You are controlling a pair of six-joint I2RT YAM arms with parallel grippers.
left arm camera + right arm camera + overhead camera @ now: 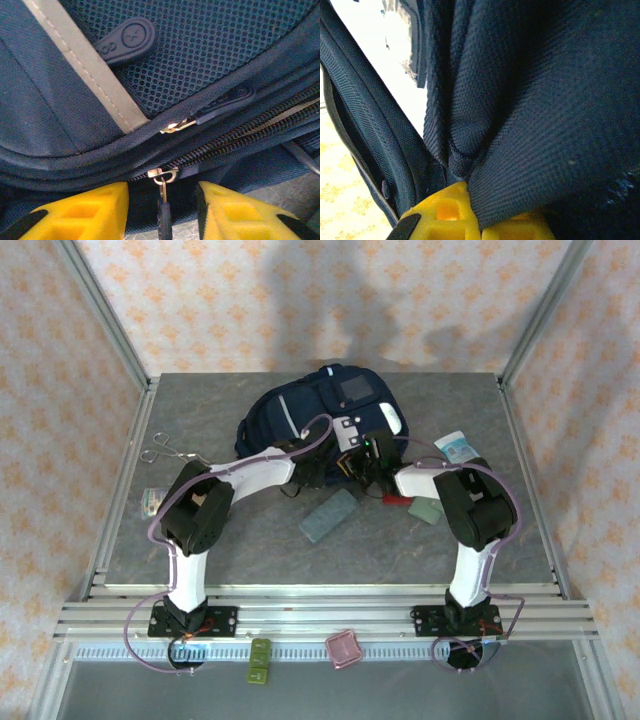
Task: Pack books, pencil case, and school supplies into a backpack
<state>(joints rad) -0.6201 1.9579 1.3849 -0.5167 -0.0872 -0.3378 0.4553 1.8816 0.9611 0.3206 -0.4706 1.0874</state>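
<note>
Yellow fingers [95, 212] of your left gripper [162, 212] stood apart at the backpack [210, 55], clamped on nothing, with the zip pull [162, 186] hanging straight ahead in the gap between them. The zip ran crosswise to that gripper, climbing to its right, and its teeth on that side looked open. Your right gripper [480, 222], close beside the left, was pinched together on a fold of backpack cloth. Your left arm was plainly the nearer to the pull. Behind both grippers, toward the bases, the case [328, 514] lay on open table [250, 550], which left room to draw the pull sideways.
</note>
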